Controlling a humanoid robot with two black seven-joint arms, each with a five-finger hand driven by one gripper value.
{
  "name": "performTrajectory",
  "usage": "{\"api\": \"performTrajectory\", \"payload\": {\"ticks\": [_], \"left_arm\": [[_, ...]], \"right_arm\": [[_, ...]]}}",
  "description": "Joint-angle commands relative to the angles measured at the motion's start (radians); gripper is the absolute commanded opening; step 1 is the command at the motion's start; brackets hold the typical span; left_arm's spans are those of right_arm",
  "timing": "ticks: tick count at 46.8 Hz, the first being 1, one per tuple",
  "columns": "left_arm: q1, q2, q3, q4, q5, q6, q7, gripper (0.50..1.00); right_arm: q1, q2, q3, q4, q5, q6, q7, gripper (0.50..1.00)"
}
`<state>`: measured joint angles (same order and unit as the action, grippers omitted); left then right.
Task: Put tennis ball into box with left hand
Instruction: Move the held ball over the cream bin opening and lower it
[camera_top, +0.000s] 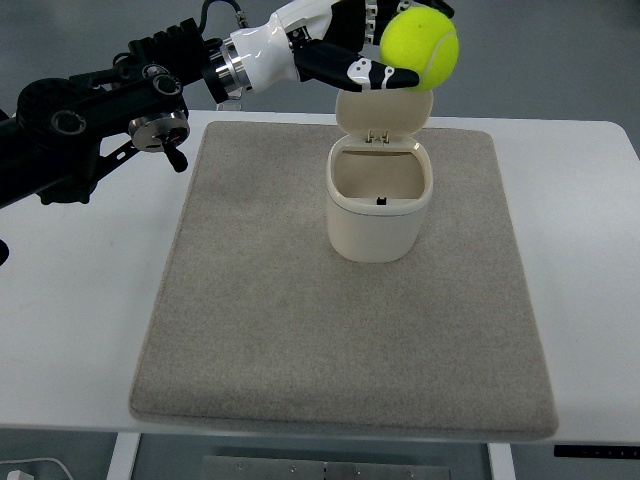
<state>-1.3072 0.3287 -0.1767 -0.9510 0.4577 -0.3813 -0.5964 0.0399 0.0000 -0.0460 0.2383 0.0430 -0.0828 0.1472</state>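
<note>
Yellow-green tennis ball (420, 48) gripped in curled fingers of left hand (372, 45), held above far edge of mat (250, 330), above raised lid (383, 110) of open box (380, 205); risk: release here strikes lid, ball bounces outside box.

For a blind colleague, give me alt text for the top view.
The robot's left hand holds a yellow tennis ball above a cream box whose lid stands open. The box sits on a grey mat on a white table.
</note>
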Motion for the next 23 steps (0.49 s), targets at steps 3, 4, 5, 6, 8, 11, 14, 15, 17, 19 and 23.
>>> {"api": "performTrajectory", "payload": {"ticks": [3,4,5,6,8,11,14,15,17,19,23], "left_arm": [[0.006,0.000,0.020,0.003,0.001,0.001,0.001,0.585],[0.006,0.000,0.026,0.006,0.001,0.001,0.001,0.585],[0.006,0.000,0.031,0.009,0.001,0.001,0.001,0.585],[0.008,0.000,0.037,0.011,0.001,0.001,0.001,0.585],[0.014,0.000,0.045,0.012,0.001,-0.002,0.000,0.585],[0.020,0.000,0.054,0.014,0.001,-0.004,0.000,0.585],[0.025,0.001,0.065,0.018,0.001,-0.004,0.000,0.587],[0.028,0.001,0.074,0.020,0.001,-0.004,0.000,0.589],[0.031,0.001,0.094,0.027,0.001,-0.004,0.000,0.598],[0.032,0.001,0.108,0.031,0.001,-0.004,0.000,0.604],[0.034,0.003,0.128,0.035,0.001,-0.002,0.000,0.615]], "right_arm": [[0.000,0.000,0.000,0.000,0.000,0.000,0.000,0.938],[0.000,0.000,0.000,0.000,0.000,0.000,0.000,0.938],[0.000,0.000,0.000,0.000,0.000,0.000,0.000,0.938],[0.000,0.000,0.000,0.001,0.000,0.000,0.000,0.938],[0.000,0.000,0.000,0.000,0.000,0.000,0.000,0.938],[0.000,0.000,0.000,0.000,0.000,0.000,0.000,0.938],[0.000,0.000,0.000,0.001,0.000,0.000,0.000,0.938],[0.000,0.000,0.000,0.000,0.000,0.000,0.000,0.938],[0.000,0.000,0.000,0.000,0.000,0.000,0.000,0.938],[0.000,0.000,0.000,0.000,0.000,0.000,0.000,0.938],[0.000,0.000,0.000,0.001,0.000,0.000,0.000,0.938]]}}
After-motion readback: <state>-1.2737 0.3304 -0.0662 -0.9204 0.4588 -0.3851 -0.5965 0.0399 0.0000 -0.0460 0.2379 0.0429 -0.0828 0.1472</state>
